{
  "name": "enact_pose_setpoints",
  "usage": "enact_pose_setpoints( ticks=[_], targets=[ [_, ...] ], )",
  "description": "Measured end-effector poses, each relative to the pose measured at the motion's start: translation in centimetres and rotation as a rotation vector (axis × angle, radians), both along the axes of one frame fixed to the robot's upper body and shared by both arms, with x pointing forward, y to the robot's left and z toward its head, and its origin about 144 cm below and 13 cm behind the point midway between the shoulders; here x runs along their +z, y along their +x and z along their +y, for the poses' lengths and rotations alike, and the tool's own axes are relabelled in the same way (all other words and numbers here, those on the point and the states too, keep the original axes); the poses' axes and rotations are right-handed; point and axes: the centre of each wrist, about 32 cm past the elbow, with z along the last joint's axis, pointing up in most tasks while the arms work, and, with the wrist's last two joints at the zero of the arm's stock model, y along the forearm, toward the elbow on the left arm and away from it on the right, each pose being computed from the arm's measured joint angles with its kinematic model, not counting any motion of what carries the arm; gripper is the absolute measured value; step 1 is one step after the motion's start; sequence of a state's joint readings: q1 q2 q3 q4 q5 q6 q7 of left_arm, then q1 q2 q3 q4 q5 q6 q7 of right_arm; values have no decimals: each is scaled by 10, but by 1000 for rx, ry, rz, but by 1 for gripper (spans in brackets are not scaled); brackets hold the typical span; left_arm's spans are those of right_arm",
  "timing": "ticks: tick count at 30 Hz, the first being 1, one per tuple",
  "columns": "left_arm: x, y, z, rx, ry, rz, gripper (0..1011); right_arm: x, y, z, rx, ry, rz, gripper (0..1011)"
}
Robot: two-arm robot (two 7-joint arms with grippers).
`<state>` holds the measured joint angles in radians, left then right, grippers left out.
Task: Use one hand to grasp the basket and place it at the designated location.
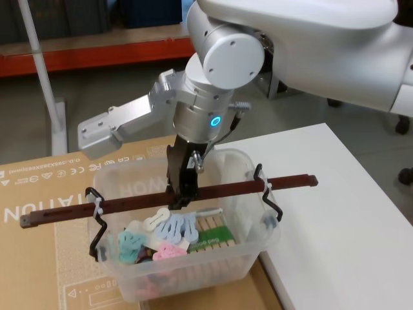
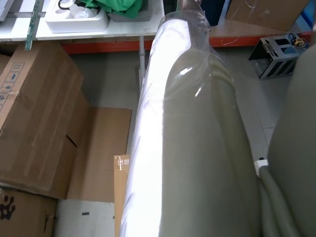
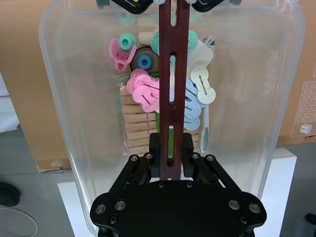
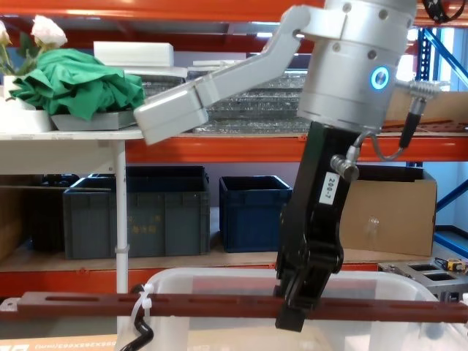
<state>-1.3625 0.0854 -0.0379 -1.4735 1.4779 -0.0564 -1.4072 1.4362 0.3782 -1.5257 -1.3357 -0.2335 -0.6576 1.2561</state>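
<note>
Gripping the bar handle at its middle, our right gripper is clamped tight on it above the basket, which sits over the cardboard box just beside the table's far left corner. We judge the tub stiff and fairly light, its loose pegs apt to shift, so a centred hold should carry it level. Our left arm is parked by the body.

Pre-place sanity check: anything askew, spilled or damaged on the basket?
Nothing spilled or damaged. The pegs lie inside the basket, and the right gripper has its fingers shut on the handle bar near mid-basket. Only oddity: the bar juts far past both walls, lashed on with white zip ties.
</note>
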Motion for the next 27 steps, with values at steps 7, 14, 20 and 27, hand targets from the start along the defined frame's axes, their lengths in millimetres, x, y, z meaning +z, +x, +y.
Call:
enact_pose_setpoints(
  ticks=[7, 14, 20, 27],
  targets=[
    [0, 0, 0, 0, 0, 0, 0, -6, 0, 5, 16, -12, 10, 239],
    [0, 0, 0, 0, 0, 0, 0, -8, -1, 8, 23, -14, 18, 239],
    [0, 0, 0, 0, 0, 0, 0, -13, -1, 10, 21, -18, 25, 239],
    [0, 0, 0, 0, 0, 0, 0, -21, -3, 13, 14, -30, 23, 239]
  ],
)
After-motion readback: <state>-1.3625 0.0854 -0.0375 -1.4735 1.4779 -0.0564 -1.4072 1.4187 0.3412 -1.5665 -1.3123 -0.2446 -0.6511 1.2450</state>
